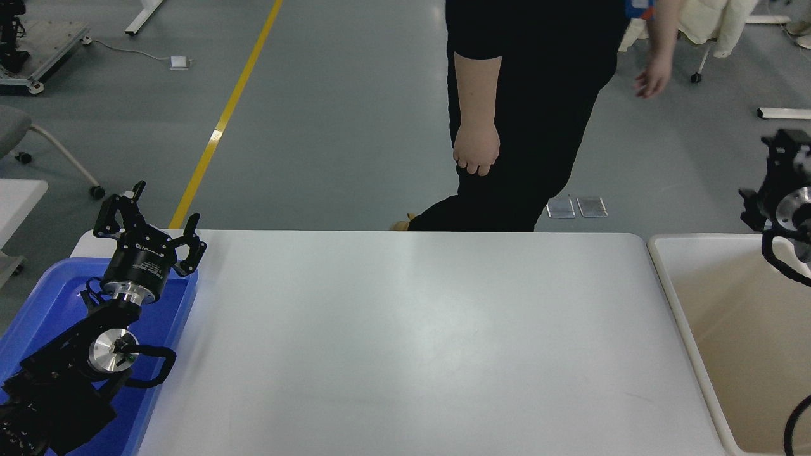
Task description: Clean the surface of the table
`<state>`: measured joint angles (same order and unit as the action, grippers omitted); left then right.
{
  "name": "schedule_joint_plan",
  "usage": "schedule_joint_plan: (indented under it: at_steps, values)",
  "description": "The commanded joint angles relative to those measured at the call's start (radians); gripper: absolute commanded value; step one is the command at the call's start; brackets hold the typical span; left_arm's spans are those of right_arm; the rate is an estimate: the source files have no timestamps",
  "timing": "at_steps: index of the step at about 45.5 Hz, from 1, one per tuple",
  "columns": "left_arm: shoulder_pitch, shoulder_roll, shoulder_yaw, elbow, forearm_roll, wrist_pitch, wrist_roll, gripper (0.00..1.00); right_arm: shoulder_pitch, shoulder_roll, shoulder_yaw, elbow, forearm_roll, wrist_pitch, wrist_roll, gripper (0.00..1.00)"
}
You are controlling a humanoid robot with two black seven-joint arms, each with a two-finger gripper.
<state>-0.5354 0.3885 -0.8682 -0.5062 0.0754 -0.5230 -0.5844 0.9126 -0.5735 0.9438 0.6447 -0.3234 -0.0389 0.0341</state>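
Observation:
The white table surface fills the middle of the head view, and nothing lies on it. My left gripper is parked open over the far end of the blue tray at the lower left. My right gripper is raised at the right edge, above the far rim of the cream-white bin. It is partly cut off by the frame. Nothing shows in it.
A person in black stands at the table's far edge, right of centre, one hand hanging down. The bin stands against the table's right end and the tray against its left end. A chair with a coat stands at the far right.

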Motion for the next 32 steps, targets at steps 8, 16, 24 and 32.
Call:
schedule_joint_plan:
  at_steps: [8,16,24,32]
  values:
    - [0.000,0.000,0.000,0.000,0.000,0.000,0.000,1.00,-0.164,0.110,0.363,0.118,-0.013,0.065,0.142,0.99]
    - [0.000,0.000,0.000,0.000,0.000,0.000,0.000,1.00,-0.281,0.181,0.402,0.118,-0.011,0.065,0.214,0.99]
    - [0.000,0.000,0.000,0.000,0.000,0.000,0.000,1.00,-0.296,0.205,0.386,0.108,-0.013,0.070,0.244,0.99]
    - [0.000,0.000,0.000,0.000,0.000,0.000,0.000,1.00,-0.320,0.207,0.371,0.108,-0.013,0.071,0.244,0.99]
